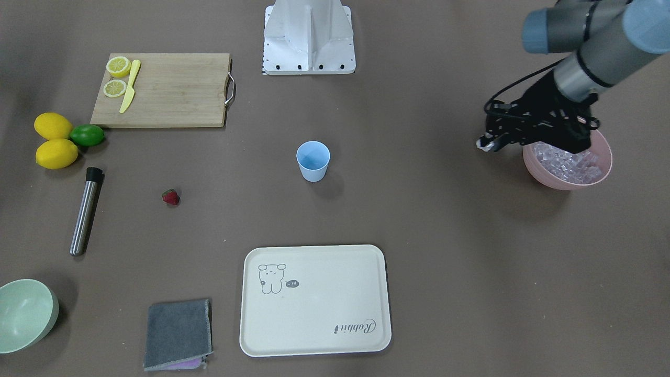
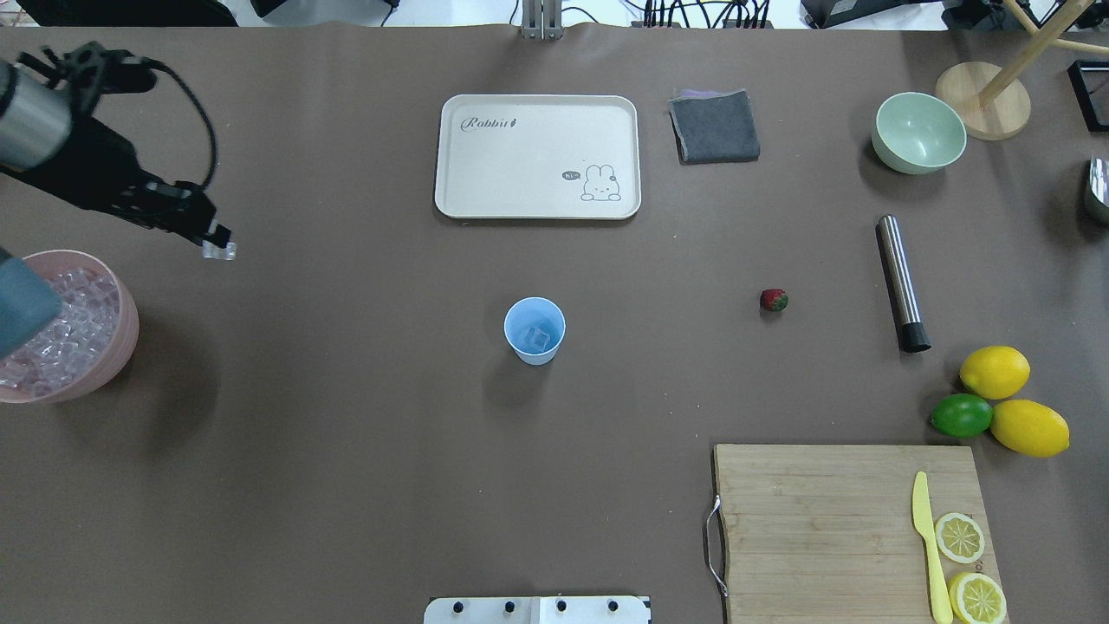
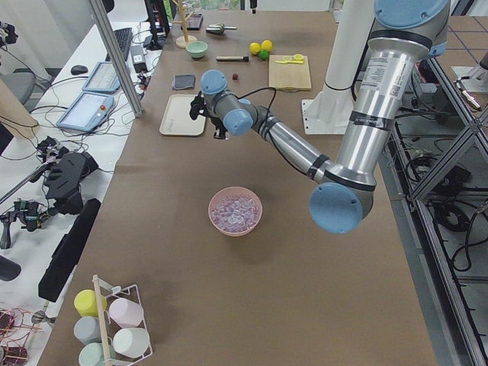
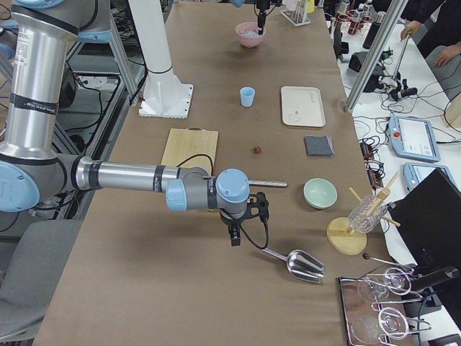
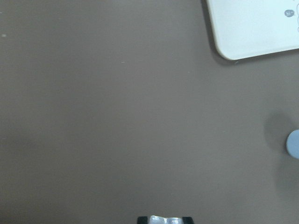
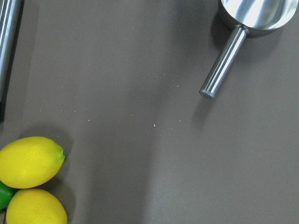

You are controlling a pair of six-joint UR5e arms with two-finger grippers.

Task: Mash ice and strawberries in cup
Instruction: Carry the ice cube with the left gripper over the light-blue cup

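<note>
My left gripper (image 2: 217,246) is shut on one clear ice cube (image 2: 220,251) and holds it above the table, just past the pink bowl (image 2: 128,322) heaped with ice (image 2: 65,325). The cube also shows between the fingertips in the left wrist view (image 5: 164,220). The light-blue cup (image 2: 535,329) stands upright mid-table with an ice cube inside (image 2: 541,334), well to the gripper's right. The strawberry (image 2: 774,300) lies on the table right of the cup. My right gripper (image 4: 234,238) shows only in the exterior right view, over the table near a metal scoop; it is open.
A cream tray (image 2: 537,156), grey cloth (image 2: 715,126) and mint-green bowl (image 2: 918,133) sit at the far side. A steel muddler (image 2: 901,282), two lemons (image 2: 995,372), a lime (image 2: 961,415) and a cutting board (image 2: 832,520) with knife and lemon slices are right. A metal scoop (image 6: 252,14) lies nearby.
</note>
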